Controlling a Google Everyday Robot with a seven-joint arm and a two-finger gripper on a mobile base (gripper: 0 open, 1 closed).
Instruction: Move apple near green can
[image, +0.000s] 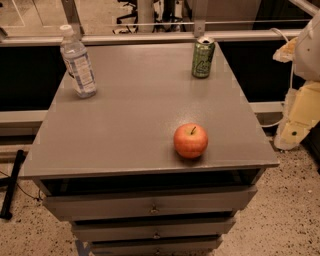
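Note:
The red-orange apple with a short dark stem sits on the grey cabinet top, near its front right corner. The green can stands upright at the back right of the top, well behind the apple. My gripper hangs with the pale arm beyond the cabinet's right edge. It is to the right of the apple, apart from it and holding nothing that I can see.
A clear plastic water bottle stands at the back left of the top. Drawers lie below the front edge. A rail runs behind the cabinet. A dark bar leans on the floor at left.

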